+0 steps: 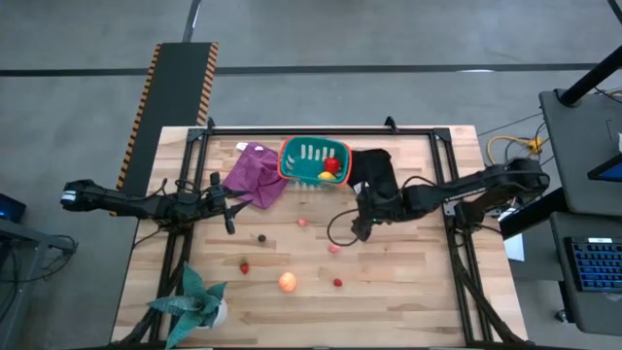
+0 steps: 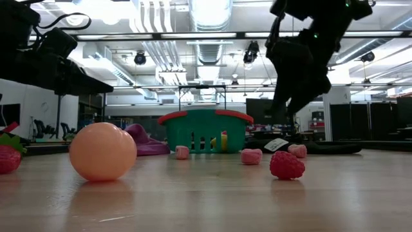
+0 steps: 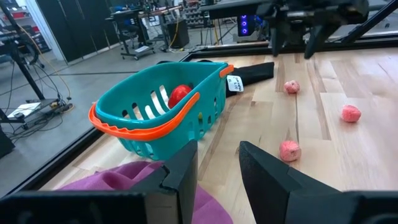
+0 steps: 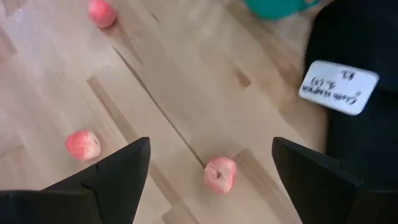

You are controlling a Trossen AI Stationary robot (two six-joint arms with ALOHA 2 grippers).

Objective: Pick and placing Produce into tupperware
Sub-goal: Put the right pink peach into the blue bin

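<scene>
Right pincer (image 1: 361, 229): fingers spread wide and empty, above the table (image 1: 408, 292) just in front of the black cloth (image 1: 374, 167).
Left pincer (image 3: 217, 168): fingers a narrow gap apart, nothing between them, at the near edge of the purple cloth (image 1: 255, 173).
Tupperware (image 1: 314, 160): teal with an orange rim, at the far side of the table between the two cloths; ahead of the left pincer and to its right, beyond the right pincer toward its left.
Seen from above: a red piece (image 1: 331, 165) and a yellow piece (image 1: 326, 176) lie inside the tupperware; the green spiky plant (image 1: 194, 299) sits at the near left corner.
Left wrist view adds: the tupperware's slotted wall and red piece inside, with three pink pieces on the boards beyond its own pincer.
Right wrist view adds: a pink piece (image 4: 220, 174) lies between the spread fingers; another (image 4: 83, 144) just outside one finger; a white tag (image 4: 339, 86) on the black cloth.
Low view adds: orange-peach ball (image 2: 102, 152) and a red berry (image 2: 287, 165) nearest the front, well apart from both pincers.
</scene>
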